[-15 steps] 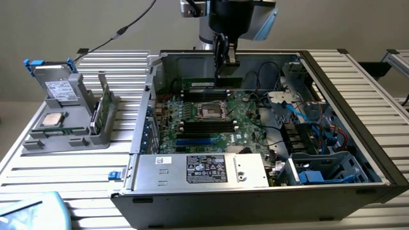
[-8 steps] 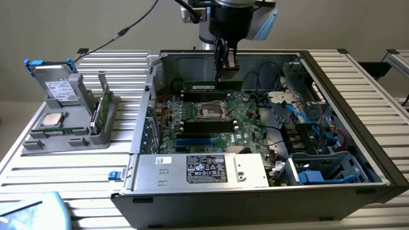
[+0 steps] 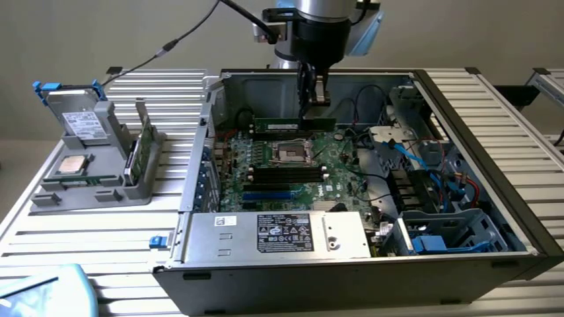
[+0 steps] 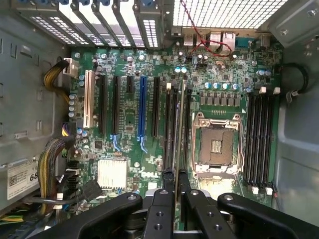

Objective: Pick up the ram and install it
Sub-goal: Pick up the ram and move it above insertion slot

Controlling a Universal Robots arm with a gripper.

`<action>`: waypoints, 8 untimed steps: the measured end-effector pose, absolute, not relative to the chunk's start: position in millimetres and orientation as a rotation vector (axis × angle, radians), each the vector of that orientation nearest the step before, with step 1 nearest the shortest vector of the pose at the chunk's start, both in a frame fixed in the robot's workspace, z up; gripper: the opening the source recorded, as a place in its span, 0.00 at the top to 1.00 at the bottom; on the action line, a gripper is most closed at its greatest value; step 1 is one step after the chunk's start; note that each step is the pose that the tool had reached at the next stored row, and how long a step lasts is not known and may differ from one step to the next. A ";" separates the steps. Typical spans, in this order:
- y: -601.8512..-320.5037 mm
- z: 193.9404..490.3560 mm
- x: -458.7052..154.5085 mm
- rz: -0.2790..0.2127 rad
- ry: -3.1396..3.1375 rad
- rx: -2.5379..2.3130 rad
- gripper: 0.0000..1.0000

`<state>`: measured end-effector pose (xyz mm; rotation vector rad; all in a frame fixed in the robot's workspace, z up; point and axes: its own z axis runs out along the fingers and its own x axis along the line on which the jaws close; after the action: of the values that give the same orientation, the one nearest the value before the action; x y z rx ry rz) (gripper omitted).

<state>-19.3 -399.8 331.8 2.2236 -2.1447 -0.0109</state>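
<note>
The ram [image 3: 277,124] is a thin green stick, held level inside the open computer case [image 3: 493,165]. My gripper [image 3: 315,109] comes straight down from above and is shut on its top edge. In the wrist view the ram [image 4: 179,124] shows edge-on, running out from between my fingertips [image 4: 169,185]. It lines up over the black memory slots [image 4: 169,134] right beside the CPU socket [image 4: 215,144]. Its lower edge is still well above the slots.
The motherboard [image 3: 291,175] lies flat in the case, with a power supply [image 3: 282,232] in front and cables and drive cages [image 3: 440,198] on the exterior view's right. A grey holder [image 3: 88,188] outside the case carries a silver processor chip [image 3: 70,165] and an upright green board [image 3: 141,148].
</note>
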 end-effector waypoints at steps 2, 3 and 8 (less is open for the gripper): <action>-399.9 328.7 -19.2 -0.011 -2.147 2.222 0.86; -399.9 328.0 -19.2 -0.011 -2.147 2.222 0.86; -399.9 327.9 -19.2 -0.011 -2.147 2.221 0.86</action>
<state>-19.2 -399.9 327.9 2.2215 -2.1469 -0.0110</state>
